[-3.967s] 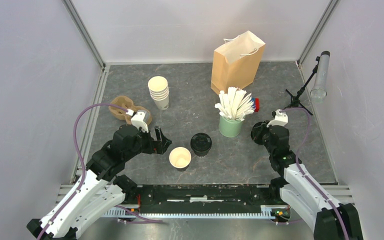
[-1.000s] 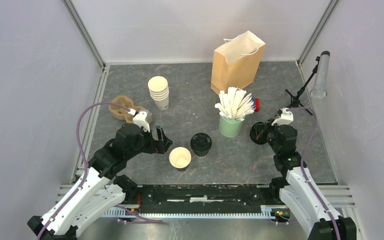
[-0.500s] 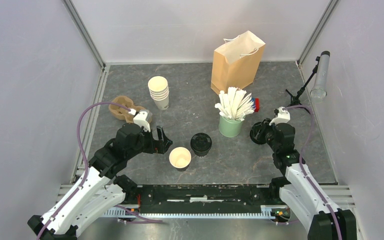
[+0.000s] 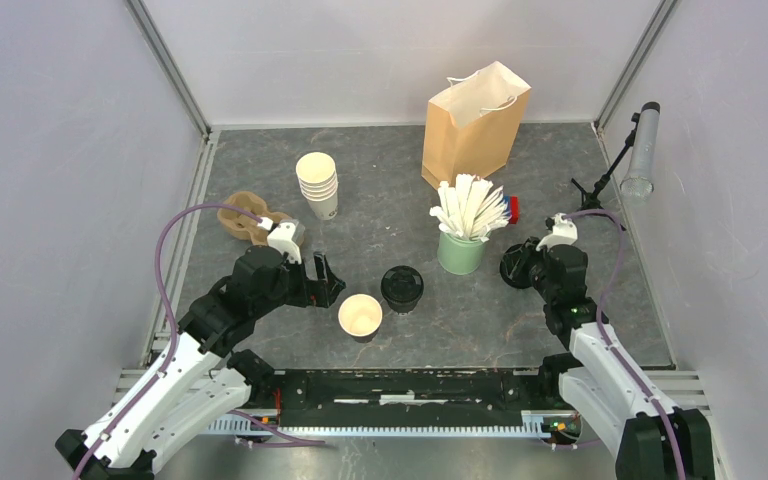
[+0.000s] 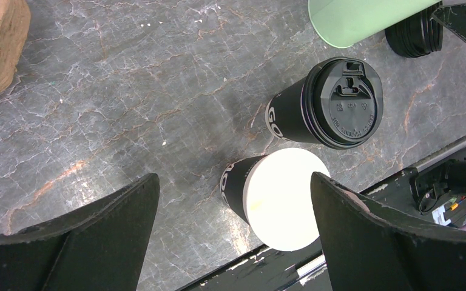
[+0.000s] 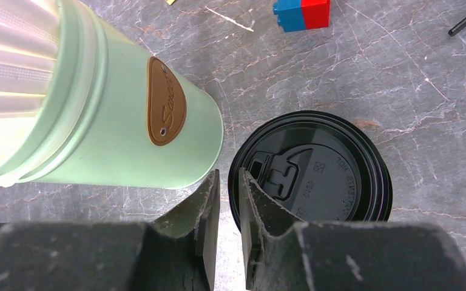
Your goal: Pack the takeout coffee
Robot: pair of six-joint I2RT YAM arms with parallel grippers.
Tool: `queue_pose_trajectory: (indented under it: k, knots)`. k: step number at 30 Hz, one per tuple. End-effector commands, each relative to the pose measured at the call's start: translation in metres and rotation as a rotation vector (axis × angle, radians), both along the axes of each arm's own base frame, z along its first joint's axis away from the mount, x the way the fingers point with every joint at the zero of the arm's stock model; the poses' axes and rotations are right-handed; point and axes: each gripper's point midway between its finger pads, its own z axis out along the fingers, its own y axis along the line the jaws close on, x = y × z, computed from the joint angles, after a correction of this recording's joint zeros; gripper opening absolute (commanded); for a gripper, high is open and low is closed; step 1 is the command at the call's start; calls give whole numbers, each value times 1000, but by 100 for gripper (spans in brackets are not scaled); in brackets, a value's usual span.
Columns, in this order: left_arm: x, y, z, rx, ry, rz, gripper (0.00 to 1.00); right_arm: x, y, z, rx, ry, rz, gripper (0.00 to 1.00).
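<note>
Top external shows me the lidded cup (image 4: 401, 288) just beside the open cup (image 4: 360, 315). Left wrist: left gripper (image 5: 233, 182) spread wide, facing the open cup. Right wrist: right gripper (image 6: 229, 185) nearly closed astride the rim of the black lid (image 6: 315, 170) (whether it pinches, I cannot tell).

Only the right arm has moved. Near the desk's right edge its wrist has swung slightly. The right gripper (image 6: 229, 176), shut a second ago, now has its jaws a slit apart astride the lid's (image 6: 321, 176) rim.
</note>
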Motion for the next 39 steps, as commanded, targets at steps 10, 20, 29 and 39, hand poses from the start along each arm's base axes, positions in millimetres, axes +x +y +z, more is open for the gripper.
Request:
queue_pose_trajectory:
  k: [10,20,29,39]
  knots:
    - [3,-3,4,7,-32,-30,100,8,1,8,-7,-35,9,22]
    - [3,-4,3,10,-27,-32,100,9,-2,8,-13,-40,-8,0]
    - [3,-5,2,9,-21,-36,100,11,-7,30,-4,-96,-42,0]
    - [2,-5,2,8,-24,-37,100,11,-22,52,-29,-137,-121,0]
